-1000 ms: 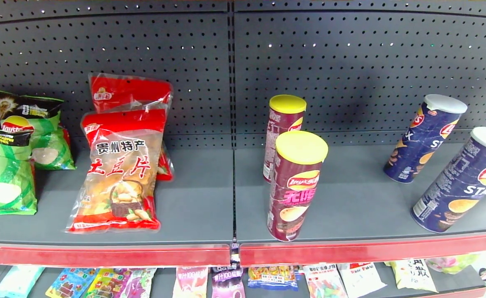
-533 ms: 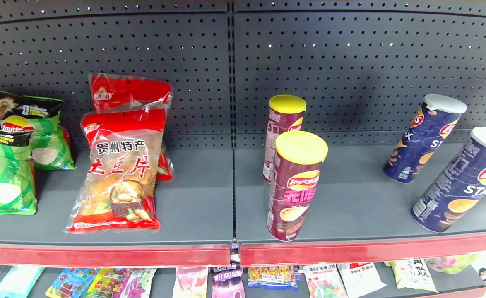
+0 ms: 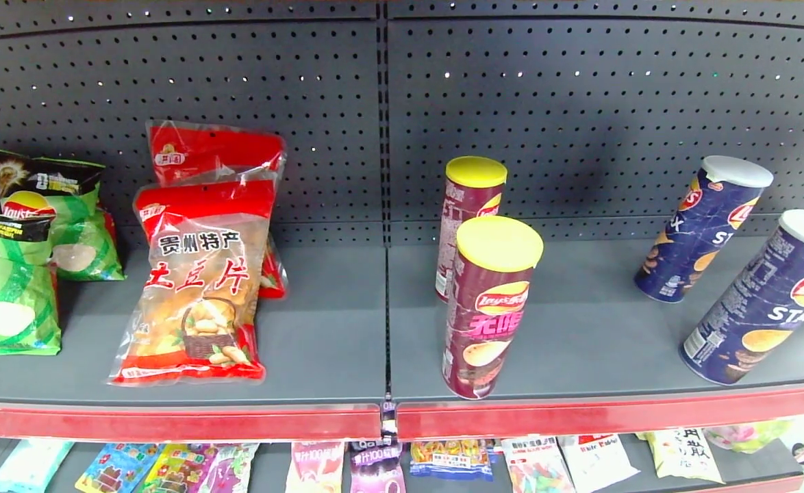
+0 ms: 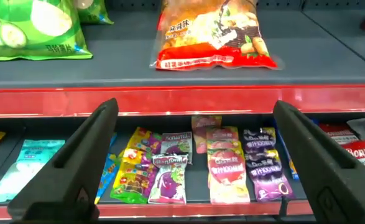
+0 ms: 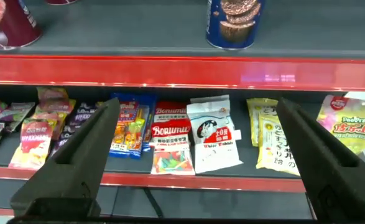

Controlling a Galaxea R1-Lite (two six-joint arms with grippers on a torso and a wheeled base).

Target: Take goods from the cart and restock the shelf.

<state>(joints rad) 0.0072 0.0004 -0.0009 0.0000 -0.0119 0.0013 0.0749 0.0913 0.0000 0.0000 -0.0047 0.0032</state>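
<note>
Ahead, shelf edge (image 3: 169,421); left claw (image 4: 194,106) agape.

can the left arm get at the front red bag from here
Probably yes. The left pincer is open and empty, and the front red bag lies at the shelf front with nothing before it. The pincer sits about level with the red shelf edge, so it would need to rise first.
</note>
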